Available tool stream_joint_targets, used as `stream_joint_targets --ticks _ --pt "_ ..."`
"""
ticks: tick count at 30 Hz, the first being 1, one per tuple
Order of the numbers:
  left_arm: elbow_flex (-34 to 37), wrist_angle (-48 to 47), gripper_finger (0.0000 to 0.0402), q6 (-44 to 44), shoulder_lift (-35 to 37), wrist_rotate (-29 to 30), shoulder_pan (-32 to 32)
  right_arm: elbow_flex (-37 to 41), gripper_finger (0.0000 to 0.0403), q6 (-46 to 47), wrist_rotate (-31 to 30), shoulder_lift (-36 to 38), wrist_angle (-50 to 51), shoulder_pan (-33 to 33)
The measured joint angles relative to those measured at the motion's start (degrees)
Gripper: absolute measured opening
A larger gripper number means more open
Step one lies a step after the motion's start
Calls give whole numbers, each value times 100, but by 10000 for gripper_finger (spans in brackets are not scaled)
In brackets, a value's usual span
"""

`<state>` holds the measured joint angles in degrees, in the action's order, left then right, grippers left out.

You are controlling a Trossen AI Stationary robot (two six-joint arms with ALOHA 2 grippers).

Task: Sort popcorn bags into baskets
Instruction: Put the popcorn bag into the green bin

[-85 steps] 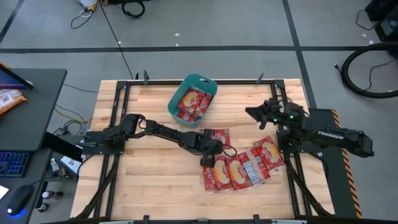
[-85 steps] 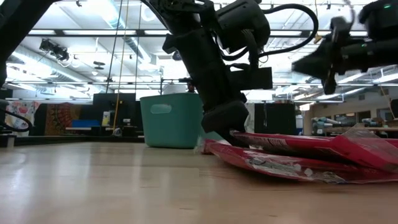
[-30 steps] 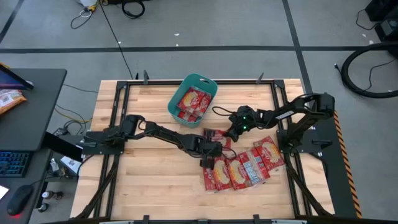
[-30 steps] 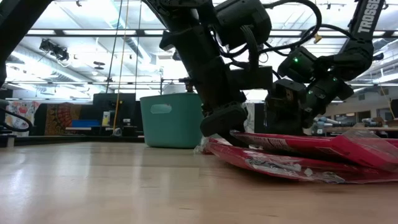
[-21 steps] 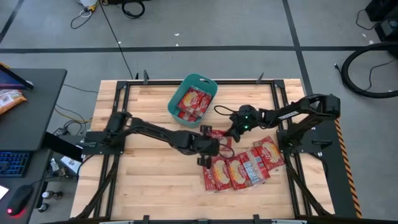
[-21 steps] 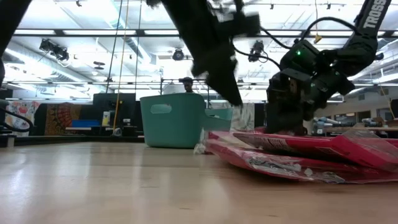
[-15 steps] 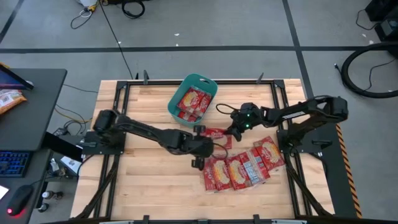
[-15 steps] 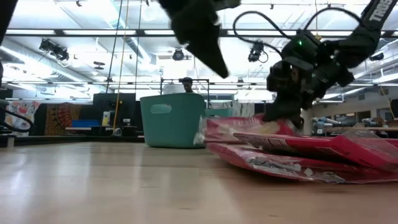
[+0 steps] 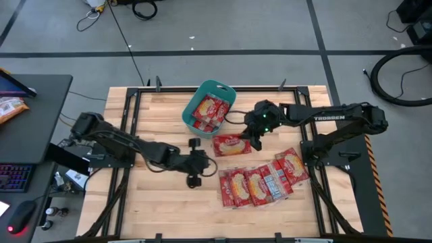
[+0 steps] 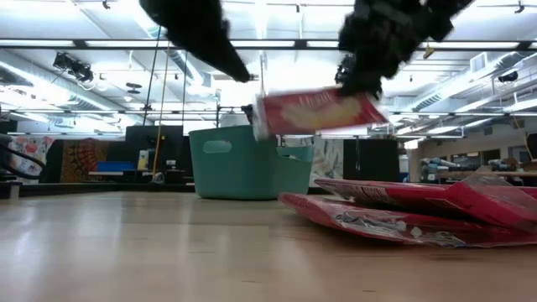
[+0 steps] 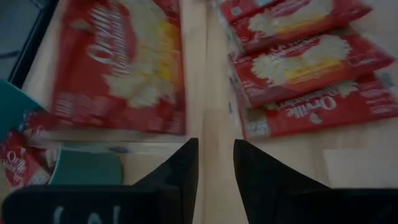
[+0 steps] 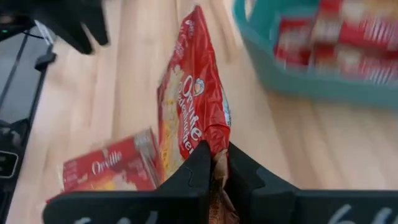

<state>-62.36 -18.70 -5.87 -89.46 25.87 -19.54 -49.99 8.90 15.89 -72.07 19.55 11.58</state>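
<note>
The teal basket (image 9: 214, 85) stands at the table's far middle with popcorn bags (image 9: 208, 111) lying inside. My right gripper (image 9: 248, 143) is shut on one red popcorn bag (image 9: 229, 144), which hangs in the air (image 10: 315, 111) just near-right of the basket. Several more bags (image 9: 263, 182) lie flat side by side on the table nearer the front. My left gripper (image 9: 199, 163) hovers open to the left of that row. Only bare wood shows between its fingers in the left wrist view (image 11: 216, 155). My right gripper pinches the bag's short end (image 12: 216, 144), the one toward the table's right, between its two fingers. The fingers slant down from the right, along the bag's length. The bag reaches away from them toward the left, near level and lifted clear of table and pile.
A black metal frame (image 9: 128, 108) runs round the tabletop. Bare wood lies at the near left (image 9: 155, 202). A dark desk (image 9: 34, 101) with an orange snack bag (image 9: 10, 108) stands beyond the left edge.
My right gripper has swung in from the right toward the basket with one bag, which has come up off the other bags and hangs clear. My left gripper has lifted off the pile and pulled back toward the table's left edge.
</note>
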Motion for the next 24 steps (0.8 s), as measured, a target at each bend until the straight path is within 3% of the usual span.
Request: stream_joint_targets --ticks 6,13,17,24 --pt "776 609 105 -94 757 15 -97 -1049 30 -571 -347 4 622 103" --pt "1523 1055 105 213 1543 209 -84 -1390 30 -1836 -620 -97 417 632" --pt "1929 1421 105 448 1913 203 -44 -1509 31 -2323 -468 -570 410 997" --pt "2178 1459 105 502 2366 -76 95 -2431 30 -3567 -389 -1649 868 1396"
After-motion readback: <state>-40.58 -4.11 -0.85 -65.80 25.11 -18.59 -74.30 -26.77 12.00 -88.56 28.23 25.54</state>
